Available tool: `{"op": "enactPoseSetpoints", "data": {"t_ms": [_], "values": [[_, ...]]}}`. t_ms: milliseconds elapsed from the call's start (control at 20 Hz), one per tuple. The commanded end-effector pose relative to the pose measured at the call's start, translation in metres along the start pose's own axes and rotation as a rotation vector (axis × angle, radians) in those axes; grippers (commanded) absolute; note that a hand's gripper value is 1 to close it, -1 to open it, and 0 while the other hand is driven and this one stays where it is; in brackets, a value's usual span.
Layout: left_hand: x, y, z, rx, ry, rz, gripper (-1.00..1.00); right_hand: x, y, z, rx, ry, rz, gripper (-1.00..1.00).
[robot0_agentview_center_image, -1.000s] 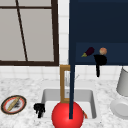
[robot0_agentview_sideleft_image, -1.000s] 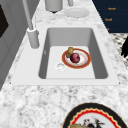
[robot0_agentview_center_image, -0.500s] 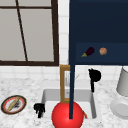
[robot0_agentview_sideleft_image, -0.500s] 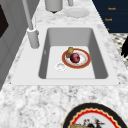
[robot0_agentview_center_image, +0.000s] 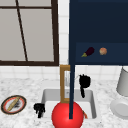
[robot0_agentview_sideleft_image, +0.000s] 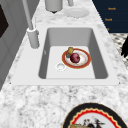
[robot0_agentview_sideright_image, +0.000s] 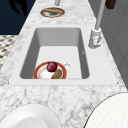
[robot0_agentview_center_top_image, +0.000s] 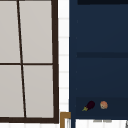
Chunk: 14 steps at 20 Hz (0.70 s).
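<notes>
Eggplant (robot0_agentview_center_image: 88, 51) lies on the cabinet shelf (robot0_agentview_center_image: 100, 61) above the right hand (robot0_agentview_center_image: 84, 82), whose straight fingers point down.

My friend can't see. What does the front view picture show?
A black right hand hangs over a white sink, with the left hand lower at the sink's left edge. An eggplant sits in the dark blue cabinet above.

Two free-floating hands make up the whole robot, no arms or body attached. The left hand (robot0_agentview_center_image: 39, 109) and the right hand (robot0_agentview_center_image: 84, 82) are rendered in flat matte black, pretty much silhouettes. Human-like shapes are given to both, with slim fingers. No cables, screws, seams or markings can be made out on either.
</notes>
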<state>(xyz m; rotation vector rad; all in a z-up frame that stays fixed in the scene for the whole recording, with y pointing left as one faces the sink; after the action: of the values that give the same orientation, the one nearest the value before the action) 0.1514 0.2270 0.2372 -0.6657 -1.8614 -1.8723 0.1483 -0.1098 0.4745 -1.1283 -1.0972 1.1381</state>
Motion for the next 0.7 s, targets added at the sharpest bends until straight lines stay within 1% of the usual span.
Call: {"op": "enactPoseSetpoints", "data": {"t_ms": [0, 50, 100, 250, 300, 350, 400, 550, 600, 650], "values": [[0.0, 0.0, 0.0, 0.0, 0.0, 0.0, 0.0, 0.028, 0.018, 0.002, -0.014, -0.014, -0.002, -1.0], [0.0, 0.0, 0.0, 0.0, 0.0, 0.0, 0.0, 0.037, 0.027, 0.001, -0.001, -0.013, 0.001, -1.0], [0.0, 0.0, 0.0, 0.0, 0.0, 0.0, 0.0, 0.044, 0.041, 0.001, -0.004, -0.006, 0.035, -1.0], [0.0, 0.0, 0.0, 0.0, 0.0, 0.0, 0.0, 0.065, 0.057, 0.007, 0.004, -0.011, 0.041, -1.0], [0.0, 0.0, 0.0, 0.0, 0.0, 0.0, 0.0, 0.073, 0.066, 0.006, 0.001, -0.013, 0.031, -1.0], [0.0, 0.0, 0.0, 0.0, 0.0, 0.0, 0.0, 0.077, 0.075, 0.007, -0.009, -0.017, -0.001, -1.0], [0.0, 0.0, 0.0, 0.0, 0.0, 0.0, 0.0, 0.082, 0.082, 0.009, -0.016, -0.019, -0.019, -1.0], [0.0, 0.0, 0.0, 0.0, 0.0, 0.0, 0.0, 0.098, 0.105, 0.012, -0.027, -0.023, -0.024, -1.0], [0.0, 0.0, 0.0, 0.0, 0.0, 0.0, 0.0, 0.105, 0.113, 0.013, -0.019, -0.02, 0.0, -1.0], [0.0, 0.0, 0.0, 0.0, 0.0, 0.0, 0.0, 0.111, 0.122, 0.014, -0.023, -0.016, 0.002, -1.0]]}}
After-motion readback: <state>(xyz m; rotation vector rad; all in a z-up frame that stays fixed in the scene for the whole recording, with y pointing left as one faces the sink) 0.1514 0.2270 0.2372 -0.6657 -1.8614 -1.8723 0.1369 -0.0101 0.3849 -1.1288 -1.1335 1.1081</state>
